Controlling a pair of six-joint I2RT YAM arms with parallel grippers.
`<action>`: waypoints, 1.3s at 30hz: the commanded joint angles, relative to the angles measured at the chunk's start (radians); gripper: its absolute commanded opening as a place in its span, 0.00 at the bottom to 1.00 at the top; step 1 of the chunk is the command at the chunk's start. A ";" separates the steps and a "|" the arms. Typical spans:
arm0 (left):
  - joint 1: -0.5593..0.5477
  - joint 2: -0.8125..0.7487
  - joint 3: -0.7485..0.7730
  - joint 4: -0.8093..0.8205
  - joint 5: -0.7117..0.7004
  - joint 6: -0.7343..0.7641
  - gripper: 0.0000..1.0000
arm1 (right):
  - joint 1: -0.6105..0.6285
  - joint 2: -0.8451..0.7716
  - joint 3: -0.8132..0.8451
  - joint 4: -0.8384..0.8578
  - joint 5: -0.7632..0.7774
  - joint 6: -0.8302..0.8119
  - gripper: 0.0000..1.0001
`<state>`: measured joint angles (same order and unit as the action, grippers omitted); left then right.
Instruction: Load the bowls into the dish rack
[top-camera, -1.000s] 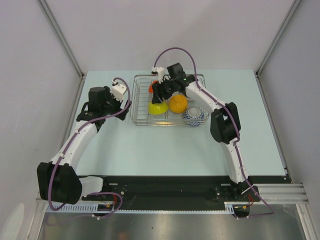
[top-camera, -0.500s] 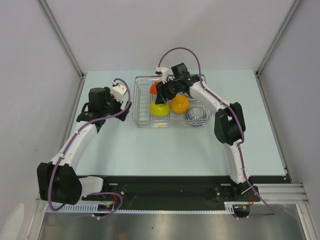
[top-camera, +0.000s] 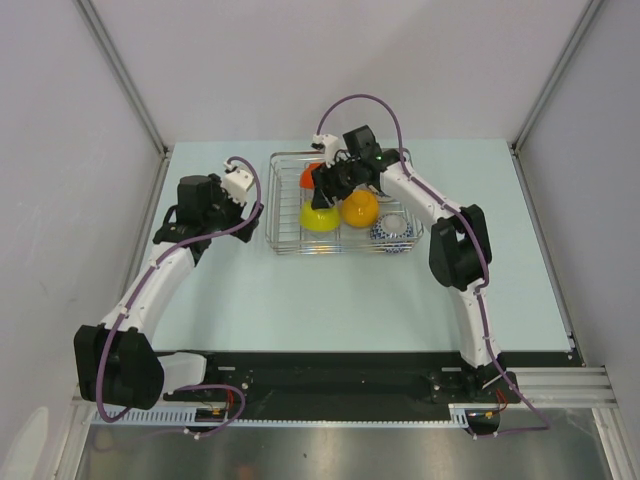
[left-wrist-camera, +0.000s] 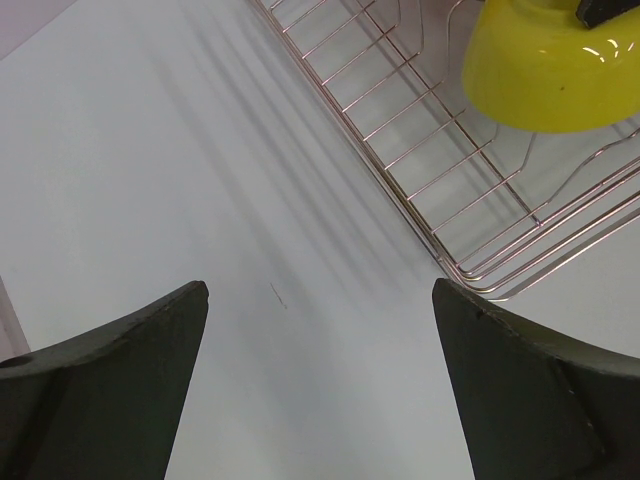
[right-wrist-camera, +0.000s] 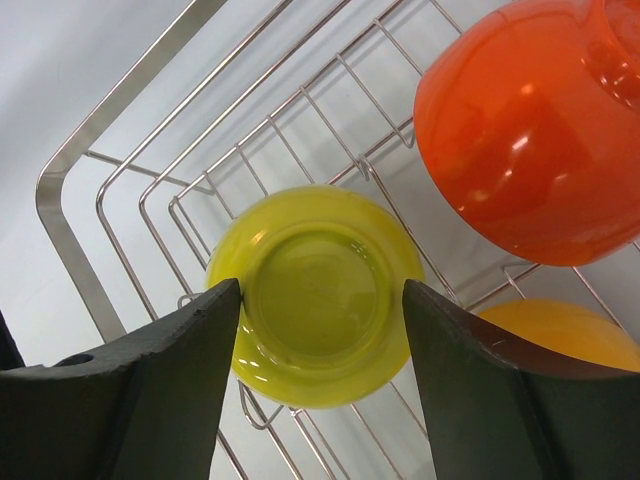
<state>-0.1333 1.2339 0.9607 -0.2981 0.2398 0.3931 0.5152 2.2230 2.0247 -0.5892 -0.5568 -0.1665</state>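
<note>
The right tool (right-wrist-camera: 320, 290) is hanging over the left part of the rectangular silver wire dish rack (right-wrist-camera: 122, 95). Its two dark fingers (right-wrist-camera: 160, 390) are standing partly apart, one on each side of the glossy yellow bowl (right-wrist-camera: 315, 340). This bowl is lying inside the rack among the wire tines, with its foot ring facing the wrist camera. The fingertips are sitting level with that ring. Whether they are pressing on the bowl or standing just clear of it cannot be told.

Three more bowls are sitting in the same rack. The shiny red-orange bowl (right-wrist-camera: 520, 140) is lying just beyond the yellow one, toward the far side. The amber-orange bowl (top-camera: 358, 207) is resting just to the right of the yellow bowl. The blue-and-white patterned bowl (top-camera: 392, 229) is sitting in the near right corner.

The rack itself is standing on the far middle of the pale blue worktop (top-camera: 300, 290).

The left tool (left-wrist-camera: 320, 300) is hovering over bare worktop just beside the rack's left near corner. Its fingers (left-wrist-camera: 100, 400) are spread as wide as they go and are holding nothing. The yellow bowl is showing at the top right of the left wrist view.
</note>
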 joint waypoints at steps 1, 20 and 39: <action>-0.002 -0.019 -0.010 0.030 0.023 0.001 1.00 | 0.002 -0.065 0.055 -0.023 0.006 -0.015 0.72; -0.003 -0.001 -0.013 0.051 0.029 -0.013 1.00 | 0.016 -0.094 0.055 0.041 0.287 -0.036 0.75; -0.003 -0.042 -0.057 0.056 0.016 0.006 1.00 | 0.141 -0.079 -0.064 0.094 0.477 -0.168 0.76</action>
<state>-0.1333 1.2282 0.9127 -0.2703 0.2398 0.3935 0.6415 2.1525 1.9823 -0.5339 -0.1200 -0.2970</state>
